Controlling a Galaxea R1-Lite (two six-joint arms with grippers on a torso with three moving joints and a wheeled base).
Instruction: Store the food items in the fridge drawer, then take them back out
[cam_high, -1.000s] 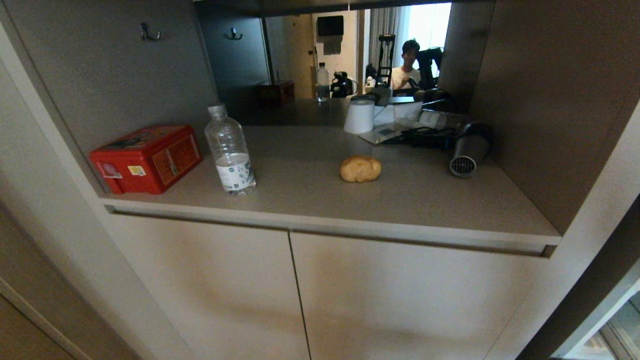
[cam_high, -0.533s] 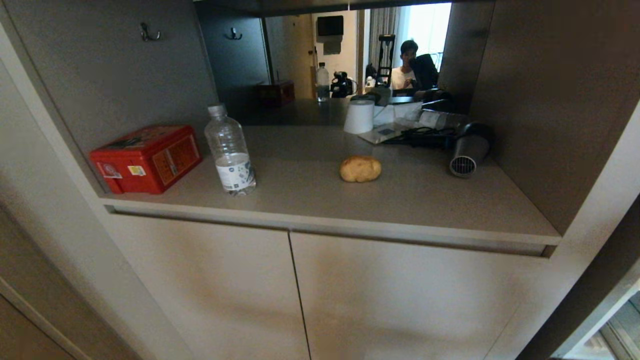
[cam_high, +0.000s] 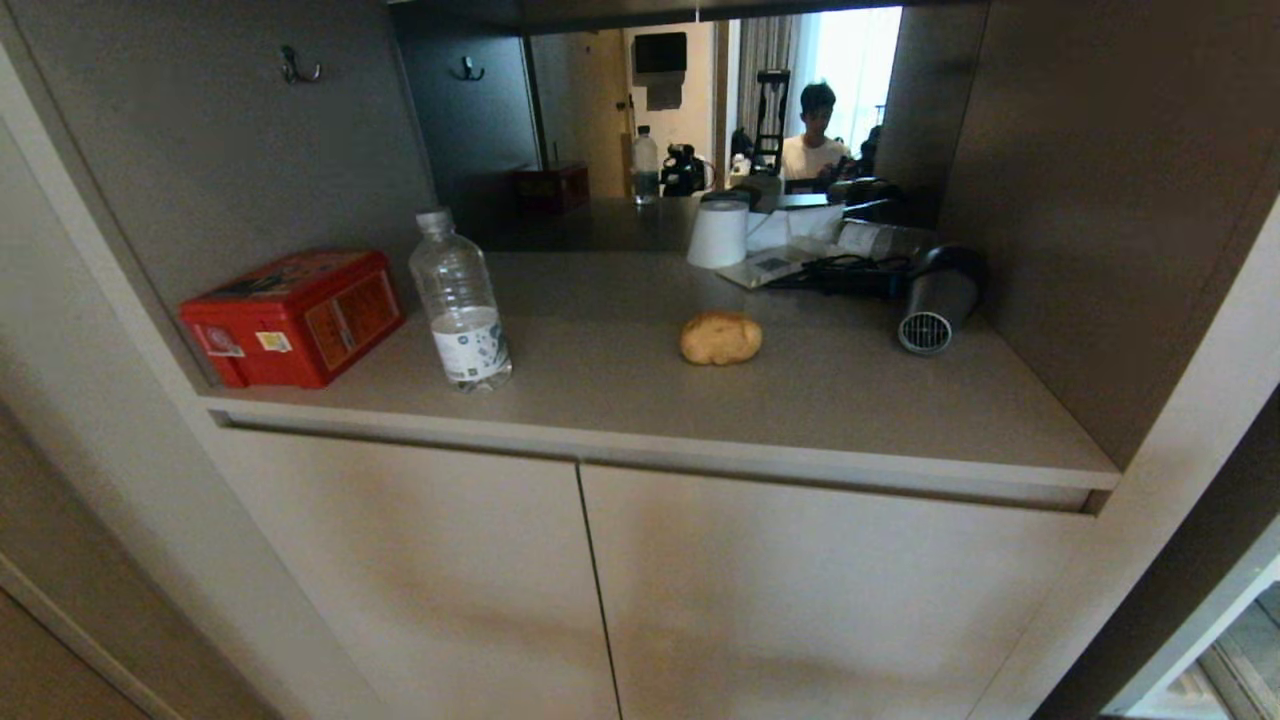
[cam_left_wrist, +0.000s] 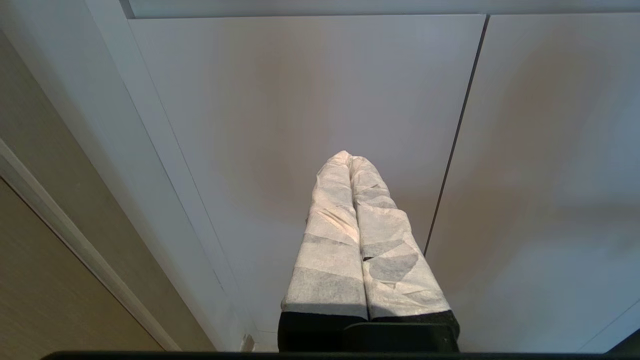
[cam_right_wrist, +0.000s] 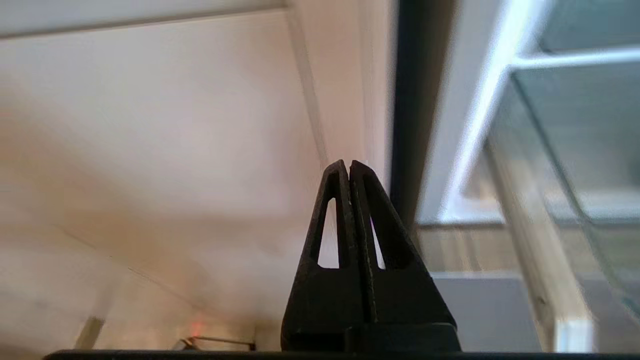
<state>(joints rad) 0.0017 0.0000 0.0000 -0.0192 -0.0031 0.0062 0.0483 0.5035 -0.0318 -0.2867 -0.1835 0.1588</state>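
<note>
One food item, a tan-yellow potato-like lump (cam_high: 721, 337), lies alone on the grey counter (cam_high: 620, 400), right of its middle. Neither gripper shows in the head view. My left gripper (cam_left_wrist: 348, 156), its fingers wrapped in white tape, is shut and empty and points at the beige cabinet doors (cam_left_wrist: 310, 100). My right gripper (cam_right_wrist: 348, 164), black, is also shut and empty. It points at the right edge of the cabinet, beside the open fridge (cam_right_wrist: 500, 125). Blurred clear panels (cam_right_wrist: 575, 150) show inside the fridge; I cannot tell whether they are the fridge drawer.
On the counter stand a red box (cam_high: 295, 317), a clear water bottle (cam_high: 460, 300), a white cup (cam_high: 718, 233) and a hair dryer (cam_high: 935, 300) with cables. A mirror behind reflects a person (cam_high: 815, 140). Two beige doors (cam_high: 800, 600) close the cabinet below.
In the mirror, a dark arm shape beside the person's reflection has gone out of sight. The potato-like lump and the other things on the counter have not moved.
</note>
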